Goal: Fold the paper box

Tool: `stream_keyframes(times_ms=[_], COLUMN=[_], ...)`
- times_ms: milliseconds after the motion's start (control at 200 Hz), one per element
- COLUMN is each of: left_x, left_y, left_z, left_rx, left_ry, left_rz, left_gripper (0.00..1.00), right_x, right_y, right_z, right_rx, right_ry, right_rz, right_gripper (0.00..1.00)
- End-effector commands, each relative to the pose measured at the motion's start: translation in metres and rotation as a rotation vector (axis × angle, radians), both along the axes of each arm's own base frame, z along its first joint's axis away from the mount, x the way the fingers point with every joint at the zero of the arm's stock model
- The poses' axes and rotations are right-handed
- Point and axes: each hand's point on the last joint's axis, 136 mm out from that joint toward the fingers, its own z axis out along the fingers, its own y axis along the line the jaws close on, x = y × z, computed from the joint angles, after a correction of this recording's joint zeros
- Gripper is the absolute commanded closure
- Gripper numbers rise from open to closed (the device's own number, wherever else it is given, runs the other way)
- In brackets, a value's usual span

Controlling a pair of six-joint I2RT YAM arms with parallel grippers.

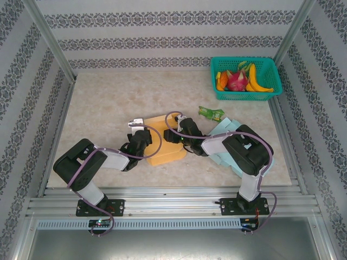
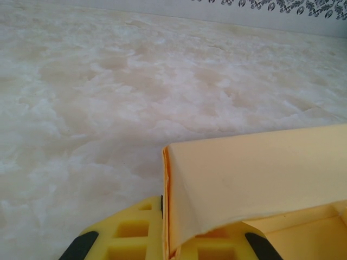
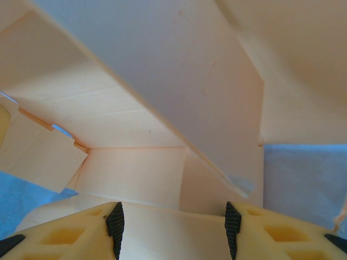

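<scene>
You are in the middle of the work, as I judge it. The paper box (image 1: 165, 149) lies near the centre of the bench (image 1: 108, 97), a little toward the near edge, between the two arms. It is not flat any more. The left wrist view shows one wall doubled over into a clean folded edge (image 2: 260, 179), and the right wrist view shows raised panels meeting at a crease, with a notched flap hanging loose at the side (image 3: 162, 108). The walls are not locked and the shape is not closed, so I think tucking and squaring remain. The left gripper (image 1: 142, 134) reaches low from the near left corner to the box's left side, and its fingers (image 2: 130, 238) are pressed together on the folded edge. The right gripper (image 1: 174, 134) bends back from the near right corner, with the elbow high and the wrist turned toward the box's far right side. Its fingers (image 3: 70, 233) stand apart, with paper lying across the gap, so it does not clamp anything. A light blue sheet (image 1: 221, 131) lies under this arm, and the fruit basket (image 1: 271, 92) sits in the far right corner, well apart.
</scene>
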Motion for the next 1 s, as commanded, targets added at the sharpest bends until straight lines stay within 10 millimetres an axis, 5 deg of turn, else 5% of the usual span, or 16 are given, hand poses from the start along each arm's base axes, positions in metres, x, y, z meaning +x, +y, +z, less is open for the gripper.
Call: stream_keyframes(times_ms=[0, 240, 490, 709, 994], left_x=[0.006, 0.012, 0.011, 0.000, -0.009], left_y=[0.000, 0.028, 0.039, 0.037, 0.019], left_z=[0.005, 0.001, 0.000, 0.010, 0.028], left_rx=[-0.021, -0.111, -0.153, -0.153, -0.174], left_ry=[-0.025, -0.015, -0.019, -0.060, -0.113], left_rz=[-0.002, 0.030, 0.001, -0.075, -0.207], left_gripper=[1.00, 1.00, 1.00, 1.00, 1.00], right_x=[-0.008, -0.030, -0.039, -0.026, -0.028], right_y=[0.005, -0.024, -0.032, -0.050, -0.054], right_z=[0.031, 0.057, 0.109, 0.117, 0.108], right_rx=[0.005, -0.252, -0.383, -0.502, -0.397], right_ry=[-0.072, -0.206, -0.357, -0.457, -0.441], right_rz=[0.062, 0.199, 0.364, 0.437, 0.543], right_gripper=[0.46, 0.45, 0.42, 0.46, 0.54])
